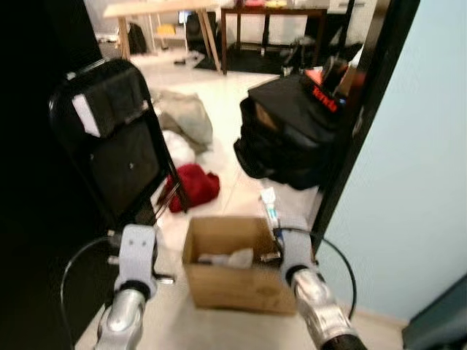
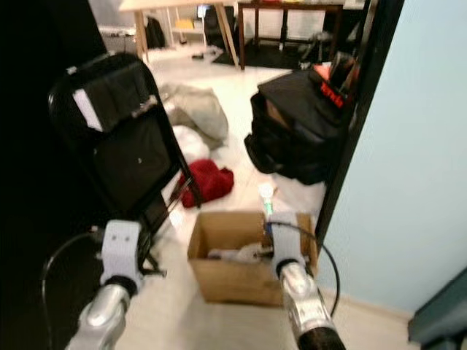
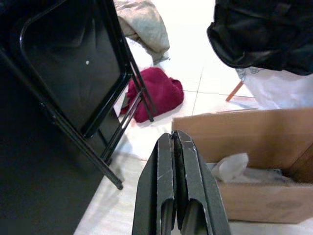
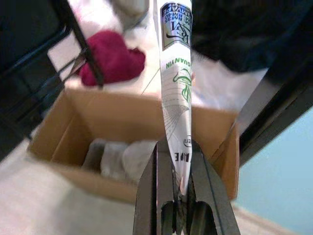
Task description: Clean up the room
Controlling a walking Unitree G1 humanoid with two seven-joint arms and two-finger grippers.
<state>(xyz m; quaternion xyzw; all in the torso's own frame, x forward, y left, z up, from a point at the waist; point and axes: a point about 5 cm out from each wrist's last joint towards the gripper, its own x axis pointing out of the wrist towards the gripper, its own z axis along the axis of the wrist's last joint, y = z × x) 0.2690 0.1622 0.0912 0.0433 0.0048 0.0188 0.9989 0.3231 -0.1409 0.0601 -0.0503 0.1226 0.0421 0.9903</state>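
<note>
One open brown cardboard box [image 1: 228, 273], one black folding metal chair [image 1: 117, 142] and one large black fabric bag [image 1: 288, 131] are counted on the pale floor. One crumpled red cloth [image 1: 193, 186], one grey heap of fabric [image 1: 182, 117] and one white-and-green printed tube [image 4: 175, 73] are counted. Two wooden tables [image 1: 157, 9] are counted in the background.
</note>
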